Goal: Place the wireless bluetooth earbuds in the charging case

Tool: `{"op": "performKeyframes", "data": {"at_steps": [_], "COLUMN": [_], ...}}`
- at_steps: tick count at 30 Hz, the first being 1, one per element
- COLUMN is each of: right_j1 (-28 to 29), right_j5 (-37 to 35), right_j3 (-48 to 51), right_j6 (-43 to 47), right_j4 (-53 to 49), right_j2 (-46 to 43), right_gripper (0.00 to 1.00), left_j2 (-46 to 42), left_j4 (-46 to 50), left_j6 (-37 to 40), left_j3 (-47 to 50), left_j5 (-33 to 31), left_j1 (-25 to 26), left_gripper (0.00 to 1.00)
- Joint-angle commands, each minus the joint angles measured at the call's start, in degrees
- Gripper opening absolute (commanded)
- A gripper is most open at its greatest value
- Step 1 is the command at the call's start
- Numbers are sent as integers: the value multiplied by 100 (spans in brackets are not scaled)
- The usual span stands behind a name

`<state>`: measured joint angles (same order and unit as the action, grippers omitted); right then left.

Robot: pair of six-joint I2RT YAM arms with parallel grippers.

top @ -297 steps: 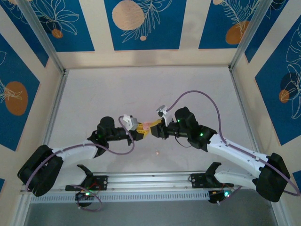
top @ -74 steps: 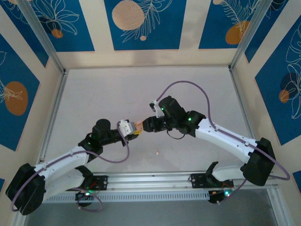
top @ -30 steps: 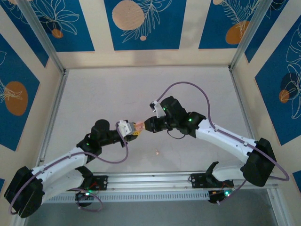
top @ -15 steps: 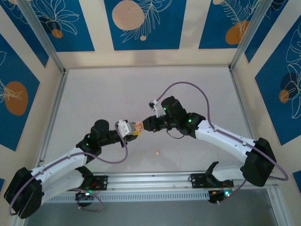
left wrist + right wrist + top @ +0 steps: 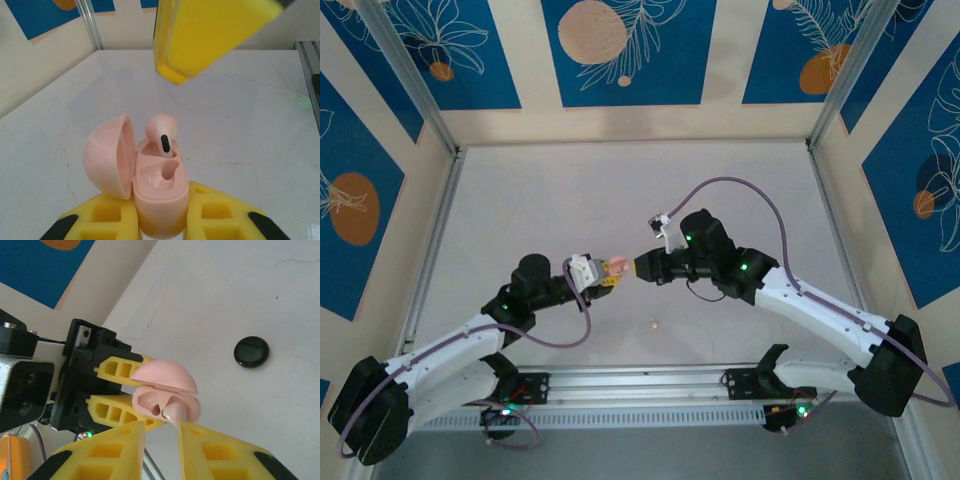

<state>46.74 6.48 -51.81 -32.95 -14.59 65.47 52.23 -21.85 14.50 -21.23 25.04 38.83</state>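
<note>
**A:** What's changed on your end?

**B:** Biggest thing first. My right arm (image 5: 810, 300) has pulled back toward its own side across the tabletop (image 5: 570, 200). Half a second ago its hand was nosed right up against the case, and now there's a small gap between them. The left arm (image 5: 460, 345) hasn't shifted.

**A:** And the hands?

**B:** The left hand (image 5: 160, 222) is clamped on the charging case (image 5: 161, 197). It holds the case up off the tabletop with the lid (image 5: 107, 155) swung open to one side. The right hand (image 5: 162, 432) has its jaws apart. In the left wrist view one of its fingers hangs above the case, touching nothing, so I judge it empty. In its own wrist view, though, the bud lines up with the gap, so I can't fully rule out contact.

**A:** So a bud is in?

**B:** One pink earbud (image 5: 161, 129) stands in the far well with its head well above the rim. I'd call it placed, though perhaps not fully seated. The near well (image 5: 161, 175) is bare. The second earbud (image 5: 653, 323) lies on the tabletop nearer the front edge, apart from both hands.

**A:** Meaning?

**B:** I read the retreat as a release. The loose bud still has to go in.
</note>
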Motion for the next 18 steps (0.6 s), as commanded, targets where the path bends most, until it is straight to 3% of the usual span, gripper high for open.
{"op": "performKeyframes", "data": {"at_steps": [1, 18], "right_j1": [1, -21], "right_j5": [226, 242], "right_j3": [66, -65], "right_j6": [-19, 165], "right_j4": [2, 69], "right_j2": [194, 501], "right_gripper": [21, 17], "left_j2": [-22, -63], "left_j4": [-175, -118], "left_j6": [7, 22], "left_j3": [-31, -65], "left_j5": [133, 135], "left_j1": [45, 46], "left_gripper": [18, 18]}}
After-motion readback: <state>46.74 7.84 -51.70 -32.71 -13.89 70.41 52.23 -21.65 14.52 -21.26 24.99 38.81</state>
